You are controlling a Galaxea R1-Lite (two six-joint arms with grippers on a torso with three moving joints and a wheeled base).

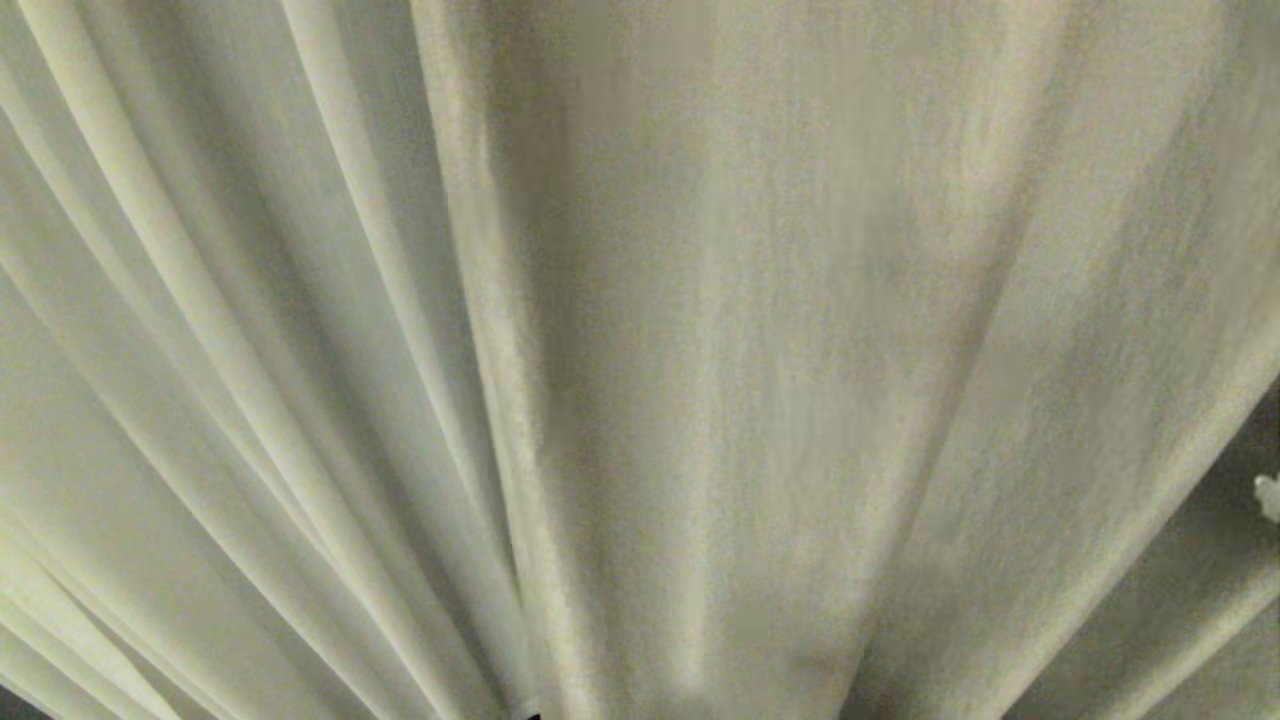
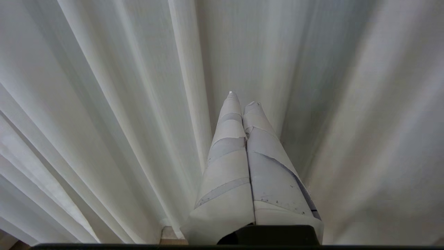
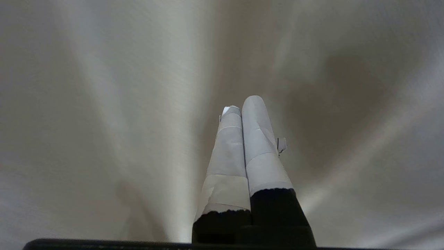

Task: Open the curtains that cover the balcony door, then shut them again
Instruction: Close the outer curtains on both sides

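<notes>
Where folds fan across the whole frame, pleated cream curtains (image 1: pixel 640 360); left gripper (image 2: pixel 242 99) and right gripper (image 3: pixel 242 104) pressed closed, empty.

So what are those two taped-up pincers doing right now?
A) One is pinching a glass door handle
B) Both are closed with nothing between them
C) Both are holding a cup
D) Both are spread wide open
B: in each wrist view the left gripper and the right gripper have their white-wrapped fingers pressed together, with no fabric caught between them, only the curtains hanging beyond.
</notes>
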